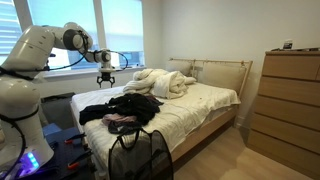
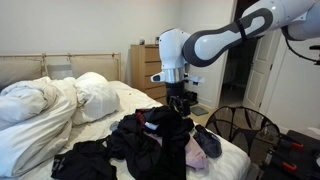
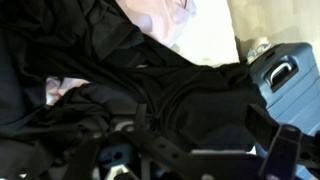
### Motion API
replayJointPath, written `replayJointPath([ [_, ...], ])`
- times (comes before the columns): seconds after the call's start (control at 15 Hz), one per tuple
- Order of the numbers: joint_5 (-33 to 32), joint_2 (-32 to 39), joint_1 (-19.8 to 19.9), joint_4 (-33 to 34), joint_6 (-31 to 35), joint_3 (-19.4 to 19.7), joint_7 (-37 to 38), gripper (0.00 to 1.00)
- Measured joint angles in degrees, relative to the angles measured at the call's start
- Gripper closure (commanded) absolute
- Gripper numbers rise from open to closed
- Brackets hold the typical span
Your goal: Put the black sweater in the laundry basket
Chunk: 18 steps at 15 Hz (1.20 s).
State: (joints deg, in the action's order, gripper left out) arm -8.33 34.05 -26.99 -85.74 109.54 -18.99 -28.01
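Note:
The black sweater (image 1: 128, 104) (image 2: 150, 140) lies heaped with other dark clothes on the near part of the bed (image 1: 200, 105). My gripper (image 1: 106, 76) (image 2: 181, 101) hangs just above the heap with its fingers spread open and nothing held between them. In the wrist view the black sweater (image 3: 150, 90) fills most of the picture beneath my open gripper (image 3: 200, 122). The laundry basket (image 1: 140, 155) (image 2: 240, 128), a black mesh hamper, stands on the floor at the foot of the bed, apart from my gripper.
A white duvet (image 1: 165, 82) (image 2: 50, 105) is bunched near the headboard. A pink garment (image 1: 120, 122) (image 2: 207, 145) lies by the dark heap. A wooden dresser (image 1: 288, 95) stands beside the bed. A light blue suitcase (image 3: 285, 75) sits on the floor.

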Motion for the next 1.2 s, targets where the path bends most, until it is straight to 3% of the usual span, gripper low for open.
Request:
replayJointPath([
  [0.53,-1.77,4.27,0.68,-4.66,-7.14,-2.85,-15.32,0.0],
  [1.2,-3.05,5.73,0.74,-7.51,-4.98,-4.91,-32.1,0.0],
])
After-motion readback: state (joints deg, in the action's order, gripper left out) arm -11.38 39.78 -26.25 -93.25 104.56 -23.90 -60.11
